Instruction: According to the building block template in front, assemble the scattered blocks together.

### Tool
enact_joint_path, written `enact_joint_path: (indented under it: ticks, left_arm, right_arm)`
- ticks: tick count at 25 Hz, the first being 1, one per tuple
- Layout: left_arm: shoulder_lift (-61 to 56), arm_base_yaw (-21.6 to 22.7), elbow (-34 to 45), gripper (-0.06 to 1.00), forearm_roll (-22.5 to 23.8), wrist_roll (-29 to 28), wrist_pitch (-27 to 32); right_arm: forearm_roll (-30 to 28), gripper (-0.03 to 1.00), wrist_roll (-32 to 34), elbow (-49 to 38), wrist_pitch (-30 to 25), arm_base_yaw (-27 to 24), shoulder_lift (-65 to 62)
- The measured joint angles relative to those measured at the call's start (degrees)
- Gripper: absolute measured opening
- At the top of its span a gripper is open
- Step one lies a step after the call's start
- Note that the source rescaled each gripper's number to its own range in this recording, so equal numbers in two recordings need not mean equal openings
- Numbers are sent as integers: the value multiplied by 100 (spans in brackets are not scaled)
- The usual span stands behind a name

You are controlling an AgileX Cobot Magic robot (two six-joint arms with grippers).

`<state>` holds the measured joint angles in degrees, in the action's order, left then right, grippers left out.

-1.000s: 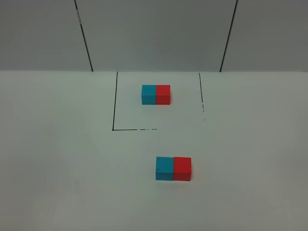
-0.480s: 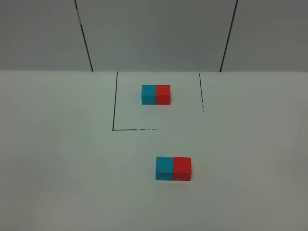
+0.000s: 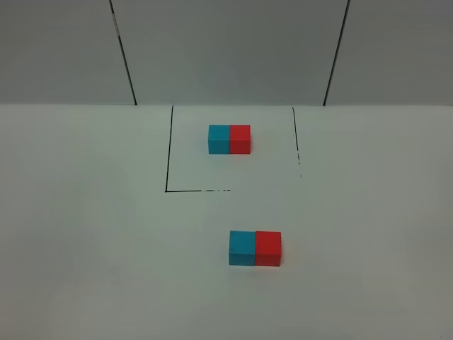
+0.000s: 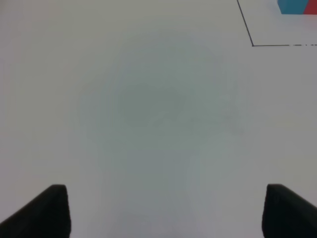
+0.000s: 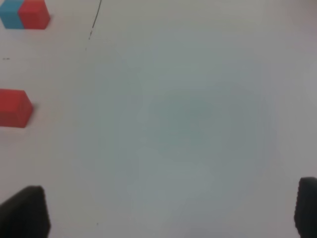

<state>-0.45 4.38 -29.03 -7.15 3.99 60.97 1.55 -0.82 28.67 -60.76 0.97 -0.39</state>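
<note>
The building block template (image 3: 229, 139), a short cyan-and-red bar with cyan on the left, lies inside the black-lined area at the back. Nearer the front, the scattered blocks stand side by side and touching: the cyan cube (image 3: 242, 248) on the left, the red cube (image 3: 268, 248) on the right. Neither arm shows in the exterior high view. My left gripper (image 4: 166, 213) is open over bare table, with a corner of the template (image 4: 294, 6) far off. My right gripper (image 5: 168, 210) is open too, with nothing between its fingers. The red cube (image 5: 15, 108) and the template (image 5: 24, 14) sit at that view's edge.
A black outline (image 3: 168, 159) marks the template's area on the white table (image 3: 92, 234). Grey wall panels (image 3: 226, 49) rise behind the table's far edge.
</note>
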Motion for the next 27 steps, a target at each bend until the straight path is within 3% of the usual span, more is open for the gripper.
enact_joint_path:
  ticks: [27]
  left_arm:
    - [0, 0, 0, 78, 0, 0, 0]
  right_arm:
    - [0, 100, 0, 0, 0, 0, 0]
